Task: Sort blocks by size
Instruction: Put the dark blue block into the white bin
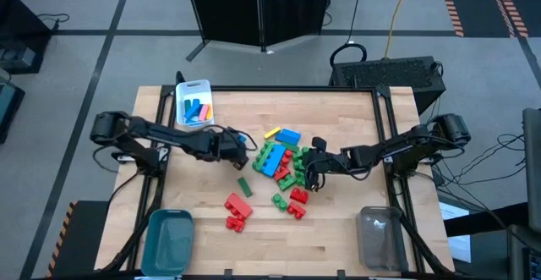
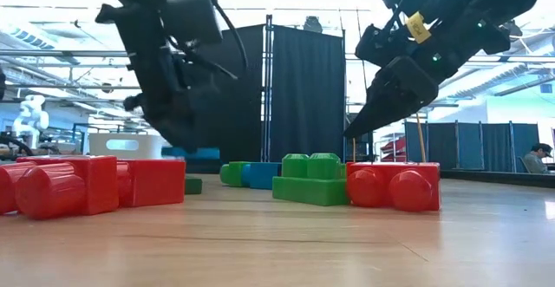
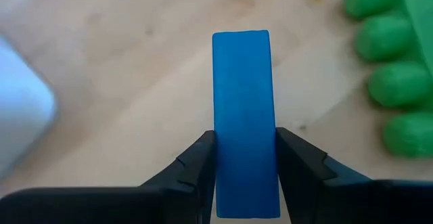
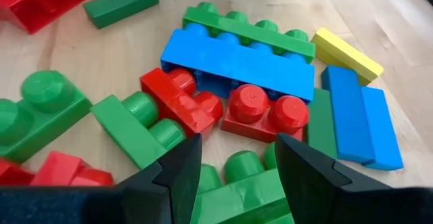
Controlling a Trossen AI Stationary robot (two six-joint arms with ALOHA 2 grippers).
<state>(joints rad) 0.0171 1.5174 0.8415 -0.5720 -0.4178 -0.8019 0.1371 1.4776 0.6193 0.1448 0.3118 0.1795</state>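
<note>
1. Holding a thin blue bar (image 3: 243, 116) in my left claw (image 1: 239, 147), fingers pinched on its two long sides so it sticks straight out in front. Gripping it across the narrow width seems the sane way, since the flat faces give the pads something to bite on.

2. That claw sits left of the table's (image 1: 338, 238) middle, between the main pile (image 1: 283, 157) and the white bin (image 1: 193, 104) at the far left corner. The bin already has a few small coloured bars in it, so my guess is thin pieces go there and this one is headed the same way.

3. My right claw (image 1: 311, 168) hangs just over the right side of the pile, fingers spread with nothing between them. Straight ahead of it are a long blue brick (image 4: 237, 61), a couple of red two-stud bricks (image 4: 264, 112) and green ones, all touching or jammed together.

4. Near the middle of the table there's a red clump (image 1: 237, 211) and a loose green bar (image 1: 244, 186), apart from the pile.

5. Teal bin (image 1: 169, 239) at the front left corner and clear bin (image 1: 379, 238) at front right both look unfilled, probably for the chunkier sizes.

6. Most bricks are still unsorted, so early days.
</note>
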